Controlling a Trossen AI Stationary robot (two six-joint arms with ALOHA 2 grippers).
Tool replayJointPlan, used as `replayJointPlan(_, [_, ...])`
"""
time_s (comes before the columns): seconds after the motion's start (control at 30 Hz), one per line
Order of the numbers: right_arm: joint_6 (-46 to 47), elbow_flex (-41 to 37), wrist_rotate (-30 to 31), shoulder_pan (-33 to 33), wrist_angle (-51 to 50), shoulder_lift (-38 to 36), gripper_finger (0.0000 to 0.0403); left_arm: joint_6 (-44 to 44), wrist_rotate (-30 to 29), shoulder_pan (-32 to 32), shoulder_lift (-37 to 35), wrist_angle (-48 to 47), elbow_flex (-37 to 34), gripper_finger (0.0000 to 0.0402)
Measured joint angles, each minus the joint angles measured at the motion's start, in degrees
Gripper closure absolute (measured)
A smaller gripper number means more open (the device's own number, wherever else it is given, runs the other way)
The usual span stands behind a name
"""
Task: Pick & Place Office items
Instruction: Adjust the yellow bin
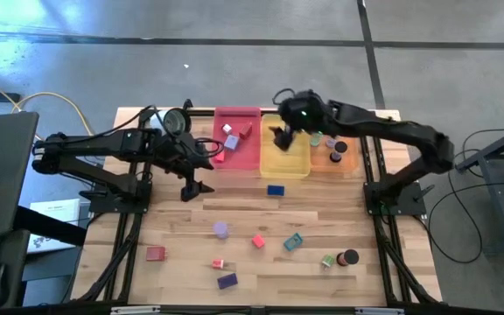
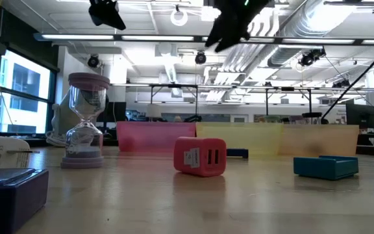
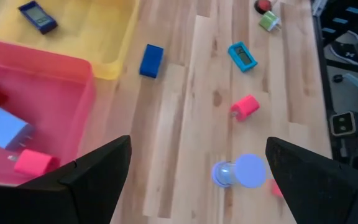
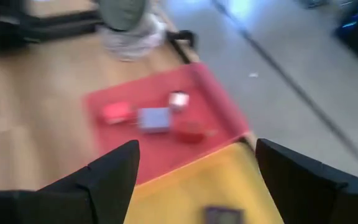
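Wooden desk [image 1: 182, 280], near edge at 6 o'clock: a purple block [image 1: 227, 281] is lying closest, a small pink piece [image 1: 218, 262] just behind it, a red block [image 1: 155, 254] off toward 8 o'clock; none is sitting in a tray yet.
Near right, 4 o'clock: a green piece [image 1: 328, 260] and a black disc [image 1: 349, 257] are sitting just beside each other.
Desk middle: a lavender cylinder [image 1: 221, 229], a pink-red block [image 1: 257, 241] and a teal block [image 1: 293, 242] are lying in a loose row, well apart, so each is leaving room for fingers on both sides.
Blue block [image 1: 276, 189]: lying alone just short of the trays, toward 12 o'clock.
Left hand [image 1: 191, 188]: hovering above bare wood at 10 o'clock, fingers standing wide apart and carrying nothing; its camera is looking down on the lavender cylinder, so it is probably lining up a pick there.
Right hand [image 1: 282, 136]: moving fast over the yellow tray [image 1: 297, 164] at 12 o'clock, fingers apart and empty.
Far edge: the pink tray [image 1: 245, 159], yellow tray and orange tray [image 1: 346, 164] are standing side by side, each already holding sorted pieces.
Far left, 11 o'clock: a round silver object [image 1: 178, 120] is standing outside the trays.
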Motion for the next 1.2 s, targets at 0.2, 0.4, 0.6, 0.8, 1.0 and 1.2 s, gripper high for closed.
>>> replayJointPlan(0.2, [10.33,0.02,-10.39,7.08,-12.06,-5.44,0.0093,-3.61,-2.39,-4.03,0.00,-0.01,0.00,0.0038])
replayJointPlan(0.4, [13.12,0.02,-22.84,12.59,-26.67,-5.57,0.0093,-7.99,-6.44,-8.60,0.00,-0.03,0.00,0.0039])
replayJointPlan(0.6, [11.59,-0.02,-16.18,19.48,-30.09,-1.94,0.0093,-11.45,-9.11,-13.15,0.00,-0.05,0.00,0.0039])
replayJointPlan(0.8, [11.92,-0.03,-10.48,23.13,-29.72,4.12,0.0093,-11.56,-9.09,-16.96,0.00,-0.07,0.00,0.0039])
replayJointPlan(1.0, [17.69,-0.11,-11.67,25.45,-28.81,10.62,0.0093,-8.66,-9.01,-18.99,0.00,-0.12,0.00,0.0038])
replayJointPlan(1.2, [18.75,-0.11,-14.95,26.48,-23.55,15.77,0.0093,-7.23,-7.19,-20.50,0.00,-4.23,0.00,0.0039])
